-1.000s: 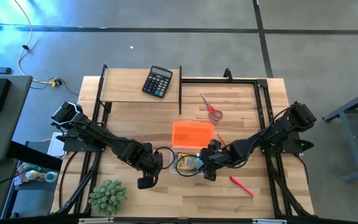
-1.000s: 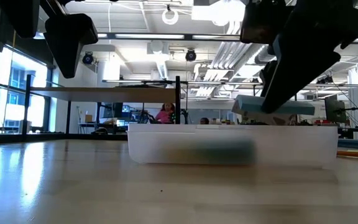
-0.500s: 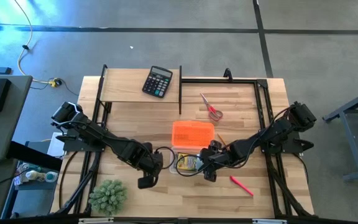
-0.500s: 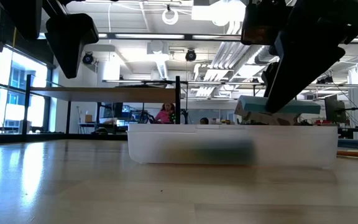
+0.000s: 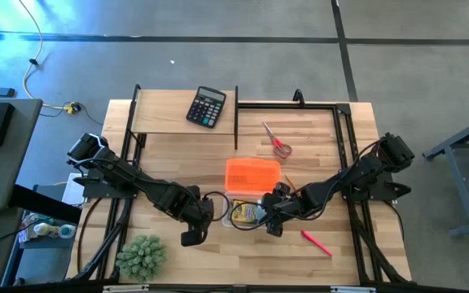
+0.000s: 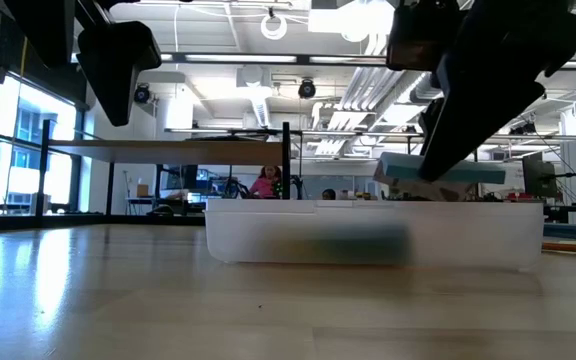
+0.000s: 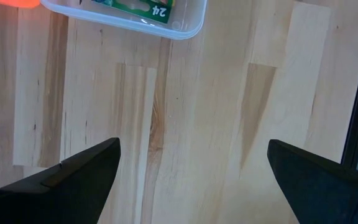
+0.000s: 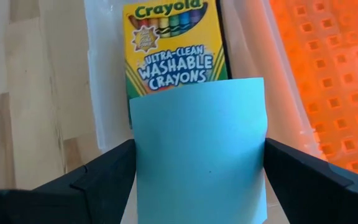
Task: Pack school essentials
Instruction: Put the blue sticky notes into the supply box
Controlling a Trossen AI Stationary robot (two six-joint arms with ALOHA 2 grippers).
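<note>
One worktop [image 5: 177, 163] carries everything. Two arms, each with one end effector: the left end effector [image 5: 192, 236] and the right end effector [image 5: 272, 228]. One clear box [image 5: 236, 213], one orange lid [image 5: 252, 175]. One crayon pack [image 8: 174, 43], one blue note pad [image 8: 199, 149]. One scissors [image 5: 278, 142], one red pen [image 5: 317, 242], one pencil [image 5: 287, 181]. One calculator [image 5: 206, 107], one plant [image 5: 142, 256].

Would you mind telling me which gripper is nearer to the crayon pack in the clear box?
The right gripper, shut on the blue note pad, sits just above the crayon pack. The left gripper hangs open over bare wood beside the clear box.
</note>
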